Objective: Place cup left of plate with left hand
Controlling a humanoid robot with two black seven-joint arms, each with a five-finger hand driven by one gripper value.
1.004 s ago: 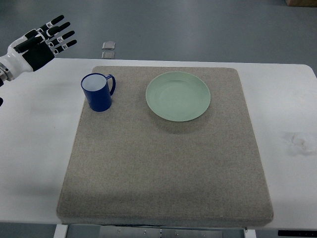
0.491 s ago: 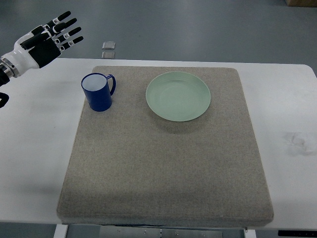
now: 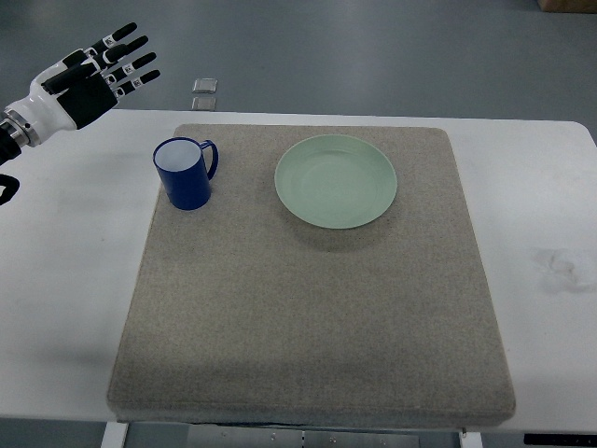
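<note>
A blue cup (image 3: 184,174) with a white inside stands upright on the grey mat (image 3: 308,299), its handle turned to the right. A pale green plate (image 3: 335,180) lies on the mat to the cup's right, with a gap between them. My left hand (image 3: 93,75) hovers at the upper left, above the table's far edge and well apart from the cup, with its fingers spread and nothing in it. The right arm does not show.
The mat covers most of a white table (image 3: 70,280). Two small grey squares (image 3: 204,93) lie on the floor beyond the table's far edge. A faint smudge (image 3: 562,266) marks the table at the right.
My left hand has drifted a little to the right and upward, still spread. The cup and plate have not moved.
</note>
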